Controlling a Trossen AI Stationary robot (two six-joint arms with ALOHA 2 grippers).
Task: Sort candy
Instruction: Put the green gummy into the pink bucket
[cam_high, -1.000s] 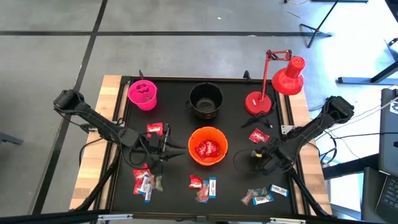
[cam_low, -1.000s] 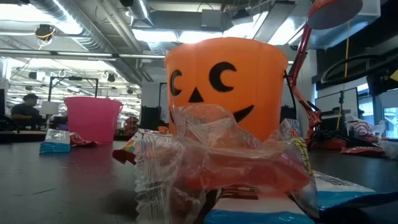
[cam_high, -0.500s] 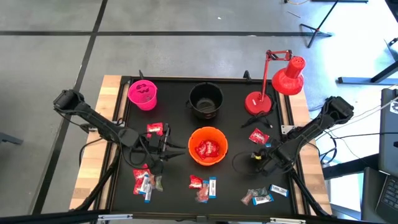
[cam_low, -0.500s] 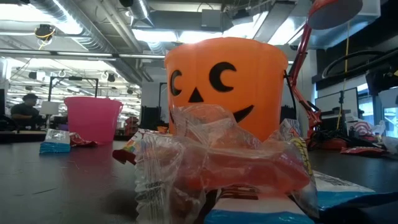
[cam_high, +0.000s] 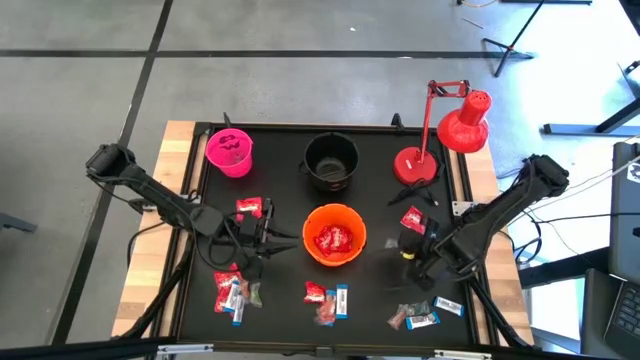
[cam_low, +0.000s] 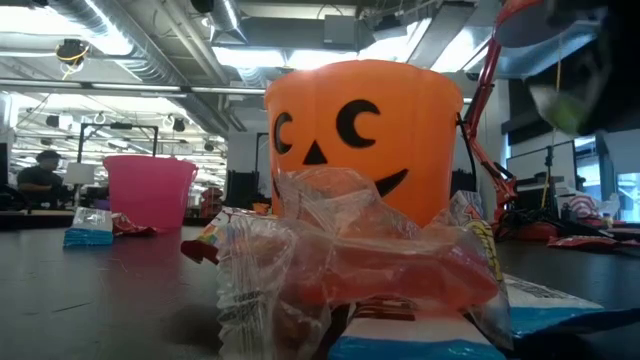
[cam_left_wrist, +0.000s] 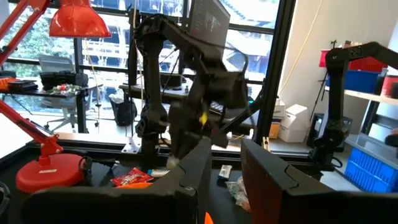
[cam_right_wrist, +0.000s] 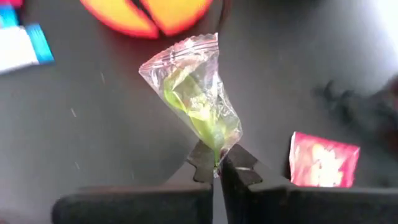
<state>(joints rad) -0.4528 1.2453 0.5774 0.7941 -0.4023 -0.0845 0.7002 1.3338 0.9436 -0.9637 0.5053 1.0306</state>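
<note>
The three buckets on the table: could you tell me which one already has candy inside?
The orange bucket, nearest the front; red packets lie inside.

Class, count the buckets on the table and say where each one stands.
3: the pink bucket at the far left, the black bucket far centre, the orange bucket mid-table.

Grey floor (cam_high: 300, 60), big windows (cam_left_wrist: 93, 56)

The worktop (cam_high: 290, 195) looked matt black with bare wood edges. Beside the glossy plastic orange bucket (cam_low: 362, 140), crinkled clear wrappers (cam_low: 300, 270) shone.
</note>
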